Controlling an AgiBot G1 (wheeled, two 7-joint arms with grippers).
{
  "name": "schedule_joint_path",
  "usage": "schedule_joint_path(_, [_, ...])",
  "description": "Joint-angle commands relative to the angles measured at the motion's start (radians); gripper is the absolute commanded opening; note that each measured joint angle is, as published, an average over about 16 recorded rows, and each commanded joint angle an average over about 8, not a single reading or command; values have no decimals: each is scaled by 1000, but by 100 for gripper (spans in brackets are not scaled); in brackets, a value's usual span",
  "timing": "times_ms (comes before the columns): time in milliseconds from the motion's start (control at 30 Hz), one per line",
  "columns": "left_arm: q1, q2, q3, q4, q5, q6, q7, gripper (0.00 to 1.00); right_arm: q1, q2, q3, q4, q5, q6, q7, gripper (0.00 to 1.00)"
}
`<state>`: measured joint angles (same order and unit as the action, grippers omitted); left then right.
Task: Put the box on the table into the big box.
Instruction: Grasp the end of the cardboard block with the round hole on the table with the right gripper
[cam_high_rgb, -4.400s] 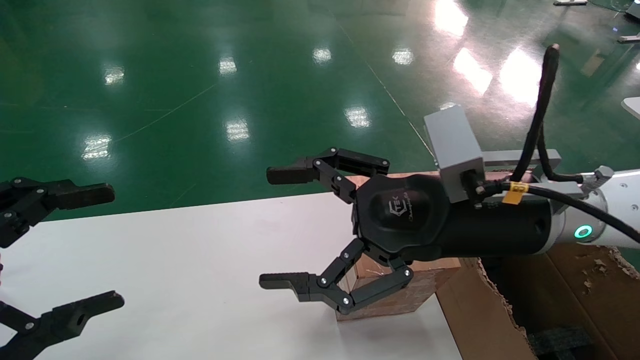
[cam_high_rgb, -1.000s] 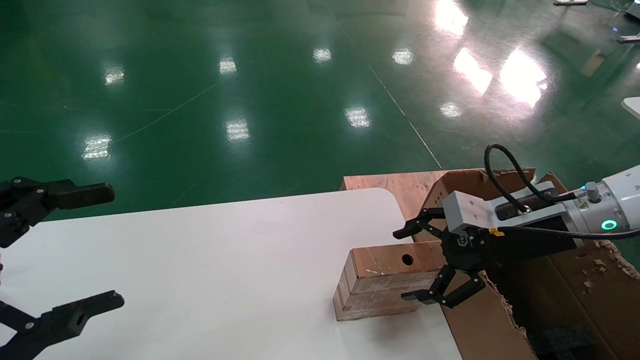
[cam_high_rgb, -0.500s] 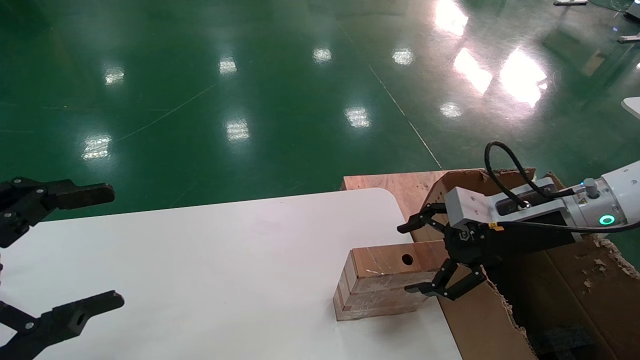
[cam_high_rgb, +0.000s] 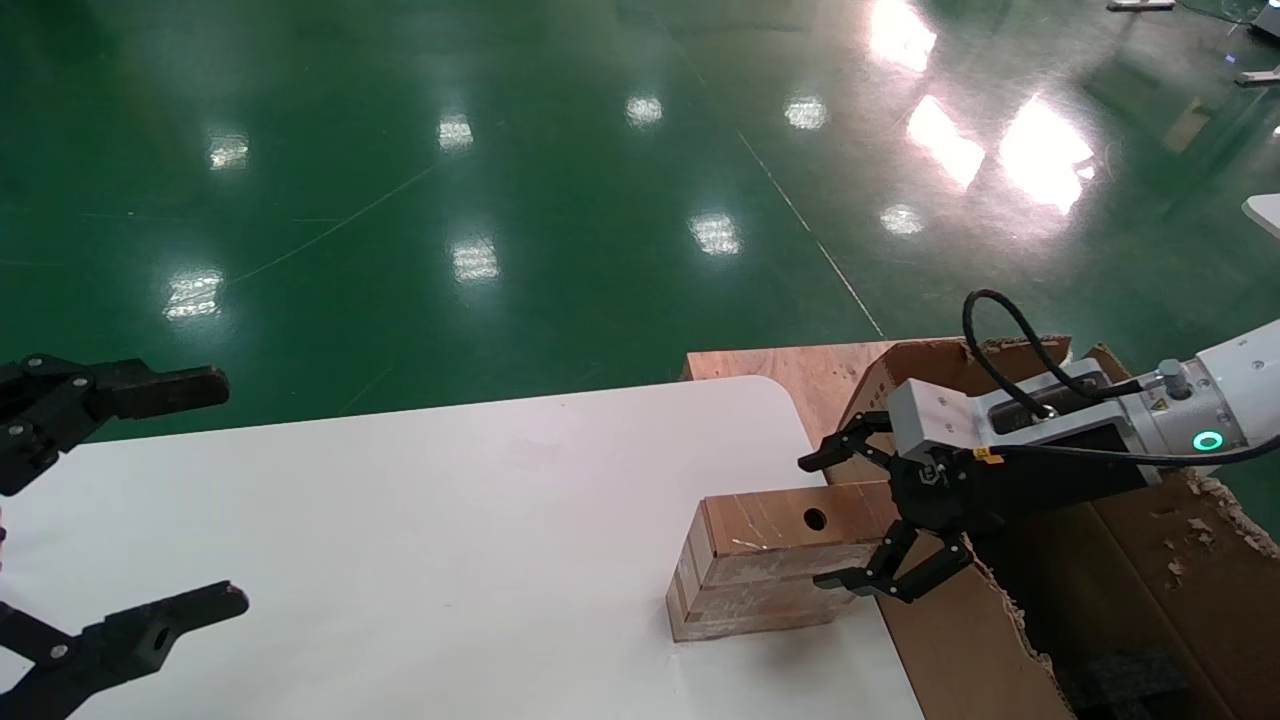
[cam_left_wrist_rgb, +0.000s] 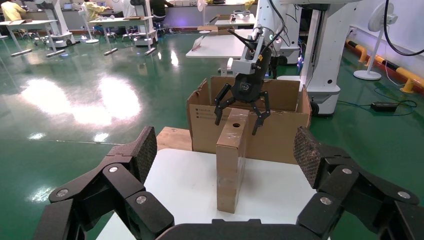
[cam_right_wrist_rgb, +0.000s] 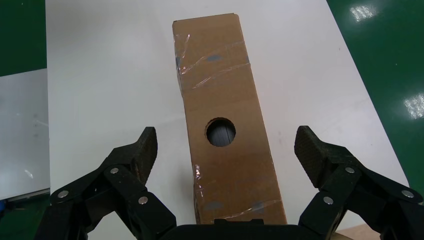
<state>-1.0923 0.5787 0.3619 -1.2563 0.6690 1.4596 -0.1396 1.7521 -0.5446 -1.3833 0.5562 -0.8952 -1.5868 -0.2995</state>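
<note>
The box (cam_high_rgb: 760, 560) is a small oblong brown carton with a round hole in its top and lies near the right edge of the white table (cam_high_rgb: 400, 520). My right gripper (cam_high_rgb: 818, 521) is open, and its fingers straddle the box's right end without touching it. In the right wrist view the box (cam_right_wrist_rgb: 225, 115) lies between the spread fingers of that gripper (cam_right_wrist_rgb: 227, 150). The big box (cam_high_rgb: 960, 640), torn-edged, stands just right of the table. My left gripper (cam_high_rgb: 225, 492) is open and empty at the far left. The left wrist view shows the box (cam_left_wrist_rgb: 231, 165) on the table.
A bare plywood board (cam_high_rgb: 790, 365) lies behind the table's right corner. Black foam (cam_high_rgb: 1120, 680) shows inside the big box. A shiny green floor surrounds the table. Other tables and robot stands are far off in the left wrist view.
The right gripper has come down from high over the box to its right end, beside the big box, and barely shifted in the last second. The box and the left arm have not moved.
</note>
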Motion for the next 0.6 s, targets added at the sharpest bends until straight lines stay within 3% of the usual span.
schedule_joint_path(33, [0, 0, 0, 0, 0, 0, 0, 61, 1, -1, -5, -4, 4, 1, 0, 45])
schedule_joint_path(133, [0, 0, 0, 0, 0, 0, 0, 24, 1, -1, -4, -3, 3, 0, 0, 7])
schedule_joint_path(167, [0, 0, 0, 0, 0, 0, 0, 12, 1, -1, -3, -2, 3, 0, 0, 0])
schedule_joint_path(233, [0, 0, 0, 0, 0, 0, 0, 0, 1, 0, -2, -1, 3, 0, 0, 0])
schedule_joint_path(600, [0, 0, 0, 0, 0, 0, 0, 0, -1, 0, 3, 3, -1, -1, 0, 0])
